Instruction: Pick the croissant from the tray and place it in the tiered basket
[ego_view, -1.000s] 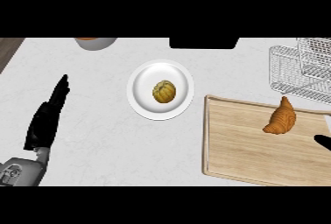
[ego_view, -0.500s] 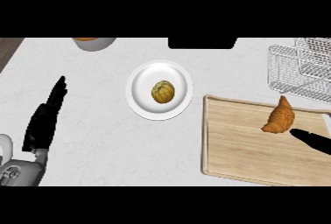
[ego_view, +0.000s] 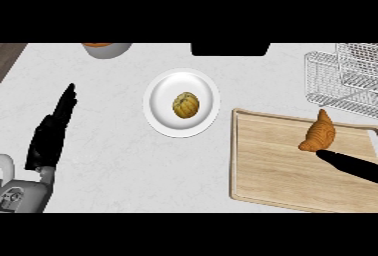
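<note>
Head view: the croissant (ego_view: 318, 132) is seen lying on the wooden tray (ego_view: 269, 170), near its upper right corner, its lower end just beside the fingertips of the right hand (ego_view: 353, 165), whose fingers are held out straight, gripping nothing. A golden-brown, ridged crescent is shown (pointed end upward). The wire tiered basket (ego_view: 343, 75) is set just beyond the flat, pale-grained tray.

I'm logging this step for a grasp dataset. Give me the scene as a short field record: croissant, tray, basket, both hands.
croissant: lying on the tray, by its far edge
tray: wooden, at the counter's right
tiered basket: wire, beyond the tray
right hand: open, fingertips beside the croissant's lower end
left hand: open, resting at the left
</note>
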